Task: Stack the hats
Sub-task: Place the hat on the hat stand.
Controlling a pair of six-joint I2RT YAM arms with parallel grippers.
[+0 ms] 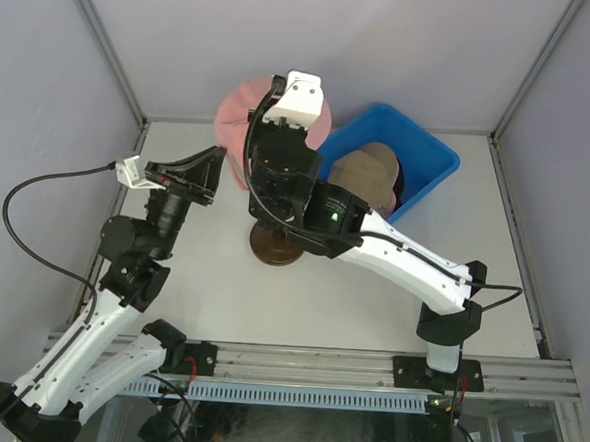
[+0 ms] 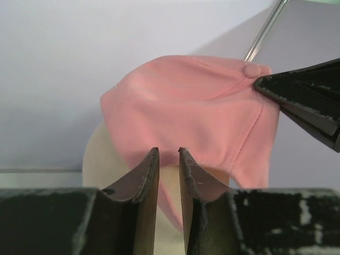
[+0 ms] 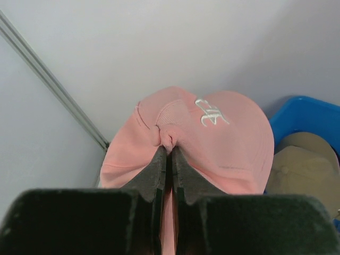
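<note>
A pink hat with a white embroidered logo sits on top of the beige mannequin head at the back of the table. My right gripper is shut on a small fold of the pink hat's crown. From the left, my left gripper reaches toward the pink hat's lower edge. Its jaws stand a narrow gap apart, and pink fabric shows between them. In the left wrist view a right fingertip shows by the crown button. A tan hat lies in the bin, with a black hat partly hidden beneath it.
A blue plastic bin stands tilted at the back right against the wall corner. The mannequin's brown base stands mid-table under my right arm. Grey walls with metal frame posts close in the back and both sides.
</note>
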